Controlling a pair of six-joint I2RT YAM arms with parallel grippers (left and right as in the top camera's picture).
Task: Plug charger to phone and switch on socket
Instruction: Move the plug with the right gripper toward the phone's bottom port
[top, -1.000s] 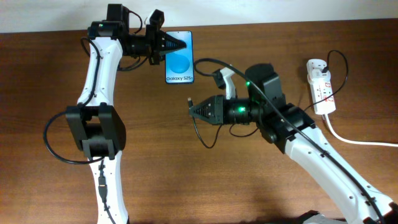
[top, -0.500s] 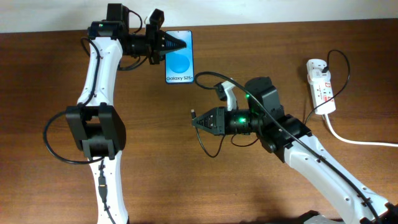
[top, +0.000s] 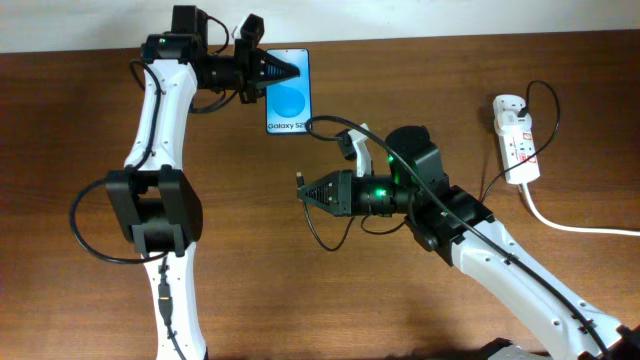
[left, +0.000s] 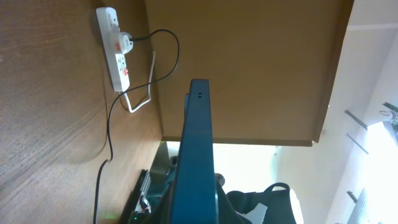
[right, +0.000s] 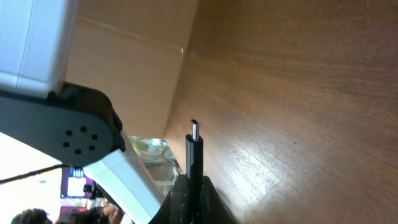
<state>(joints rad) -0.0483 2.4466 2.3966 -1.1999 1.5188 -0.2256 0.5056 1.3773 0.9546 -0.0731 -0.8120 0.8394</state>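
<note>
The phone (top: 289, 92) with a blue screen and "Galaxy S25" text sits at the table's far middle, gripped at its left edge by my left gripper (top: 272, 72), which is shut on it. In the left wrist view the phone (left: 198, 155) shows edge-on between the jaws. My right gripper (top: 310, 190) is shut on the charger's black connector tip (top: 302, 178), below and slightly right of the phone; the tip (right: 194, 149) sticks out of the jaws above the wood. The thin black cable (top: 335, 125) loops back to the white socket (top: 518, 140) at the right.
A thick white cord (top: 570, 226) runs from the socket off the right edge. The socket also shows in the left wrist view (left: 117, 50) with a plug in it. The table's far edge lies just behind the phone.
My right gripper with the connector tip has moved down and a little right, then edged left. The left arm and phone have not moved.
</note>
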